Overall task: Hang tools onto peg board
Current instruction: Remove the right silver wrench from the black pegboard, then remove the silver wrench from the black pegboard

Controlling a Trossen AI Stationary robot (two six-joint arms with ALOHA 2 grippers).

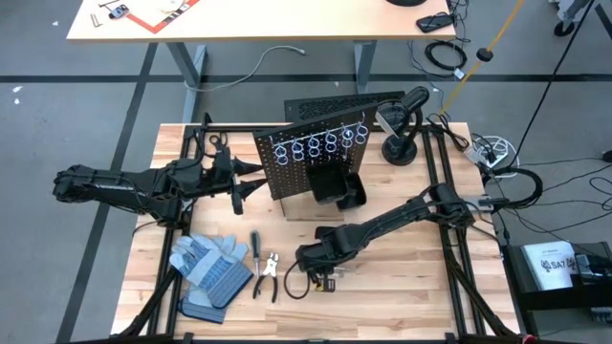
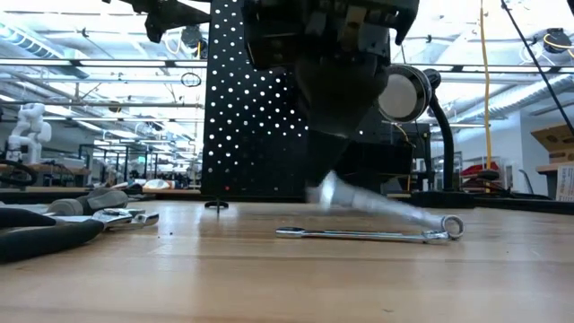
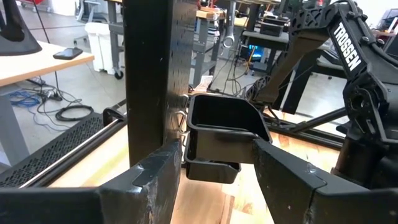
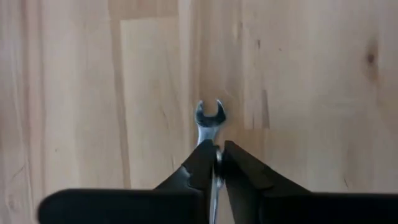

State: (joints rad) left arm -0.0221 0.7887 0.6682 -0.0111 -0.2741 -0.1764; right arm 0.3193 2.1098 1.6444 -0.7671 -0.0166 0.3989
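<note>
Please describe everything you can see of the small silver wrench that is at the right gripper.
The wrench is a thin combination spanner of shiny silver metal, with an open fork at one end and a ring at the other. In the right wrist view the right gripper has its dark fingers at one end of the wrench; the fork past them belongs to another wrench, on the table. In the low view one wrench lies flat on the wooden table, with a blurred silver streak slanting above it.

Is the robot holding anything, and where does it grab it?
The right gripper has a small silver wrench at its fingertips by one end, just letting it go. The left gripper holds nothing.
</note>
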